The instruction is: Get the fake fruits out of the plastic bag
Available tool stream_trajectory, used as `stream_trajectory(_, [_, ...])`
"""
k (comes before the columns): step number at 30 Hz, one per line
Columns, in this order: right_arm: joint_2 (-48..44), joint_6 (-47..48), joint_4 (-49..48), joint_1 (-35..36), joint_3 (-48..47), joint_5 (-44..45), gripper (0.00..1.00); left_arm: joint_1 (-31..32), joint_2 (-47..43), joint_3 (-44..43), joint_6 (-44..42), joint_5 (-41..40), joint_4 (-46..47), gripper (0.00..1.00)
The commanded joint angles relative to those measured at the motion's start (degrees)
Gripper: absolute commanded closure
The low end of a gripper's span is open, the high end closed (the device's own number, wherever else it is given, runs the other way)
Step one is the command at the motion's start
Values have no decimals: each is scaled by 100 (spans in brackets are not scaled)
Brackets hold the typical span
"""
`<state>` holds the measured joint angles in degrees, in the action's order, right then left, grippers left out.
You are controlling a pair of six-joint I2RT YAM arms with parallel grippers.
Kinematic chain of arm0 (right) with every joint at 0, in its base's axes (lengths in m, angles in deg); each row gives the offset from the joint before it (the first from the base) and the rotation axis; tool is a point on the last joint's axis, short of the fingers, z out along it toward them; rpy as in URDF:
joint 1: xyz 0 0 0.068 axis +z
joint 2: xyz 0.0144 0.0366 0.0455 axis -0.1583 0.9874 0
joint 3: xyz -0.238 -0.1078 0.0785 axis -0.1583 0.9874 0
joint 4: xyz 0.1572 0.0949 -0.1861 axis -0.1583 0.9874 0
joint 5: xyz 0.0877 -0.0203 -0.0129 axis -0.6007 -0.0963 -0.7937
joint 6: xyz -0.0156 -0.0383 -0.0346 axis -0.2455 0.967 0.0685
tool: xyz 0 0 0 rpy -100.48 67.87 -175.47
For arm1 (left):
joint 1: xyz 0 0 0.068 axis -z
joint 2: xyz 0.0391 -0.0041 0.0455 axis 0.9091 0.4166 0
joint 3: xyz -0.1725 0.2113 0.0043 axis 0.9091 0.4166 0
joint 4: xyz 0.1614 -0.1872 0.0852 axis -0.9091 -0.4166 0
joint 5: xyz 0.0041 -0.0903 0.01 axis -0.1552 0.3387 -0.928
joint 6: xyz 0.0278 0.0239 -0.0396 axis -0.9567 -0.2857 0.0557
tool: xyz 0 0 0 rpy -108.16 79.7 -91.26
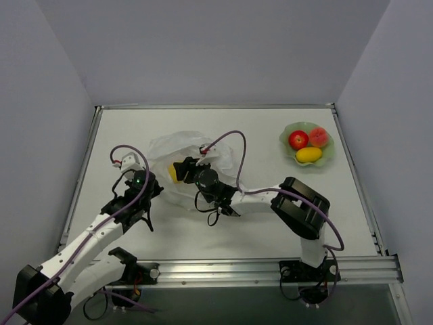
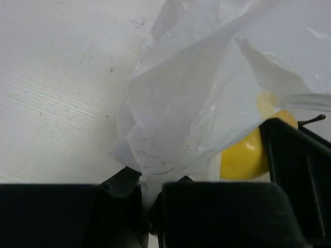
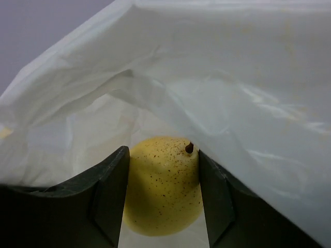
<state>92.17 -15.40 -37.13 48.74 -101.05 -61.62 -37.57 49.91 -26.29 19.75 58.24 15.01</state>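
The translucent white plastic bag lies left of the table's middle. My left gripper is shut on a fold of the plastic bag at its near left edge. My right gripper reaches into the bag's mouth and is shut on the yellow pear, a speckled fruit with a brown stem, one finger on each side. The pear also shows in the top view and in the left wrist view. A red apple, a pink-orange peach and a yellow oval fruit lie in the dish.
The pale green wavy-edged dish sits at the far right of the table. Purple cables loop over the bag and both arms. A metal rail runs along the near edge. Grey walls enclose the table.
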Motion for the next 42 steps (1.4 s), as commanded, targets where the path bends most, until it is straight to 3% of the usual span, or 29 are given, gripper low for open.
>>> stream_trajectory(1, [-575,926,-283,279,289,401,98,84,-14,-405,-110,-198,-131,98])
stream_trajectory(5, [-822,1217,-1240,648,694,577,98,495,161,-502,-137,-461,-87,98])
stream_trajectory(10, [-717,1217,-1321,956,177,577,98,778,303,-476,65,-769,-297,97])
stream_trajectory(11, [-690,1905,-1425,965,97,1300,98,813,311,-458,100,-821,-341,98])
stream_trajectory(12, [-638,3226,-1479,966,27,2986,98,918,303,-432,127,-900,-455,98])
stream_trajectory(15, [-514,3517,-1216,966,-422,3212,98,998,250,-300,241,-1006,-544,98])
stream_trajectory(22, [-1278,2142,136,957,-458,1230,98,840,399,-449,66,-1174,-448,98])
stream_trajectory(27, [-2131,999,1112,948,279,256,98,357,619,-792,-295,-787,-18,98])
stream_trajectory(33, [-2685,515,2079,843,474,-1187,98,242,620,-1021,-365,-804,-95,98])
stream_trajectory(35, [-2703,444,2343,781,395,-2100,98,181,444,-1082,-426,-874,-192,98])
stream_trajectory(38, [-2694,383,2423,755,272,-3497,98,110,294,-1266,-549,-1015,-499,98])
stream_trajectory(42, [-2861,277,2125,763,185,-4465,99,110,48,-1319,-708,-1269,-781,98])
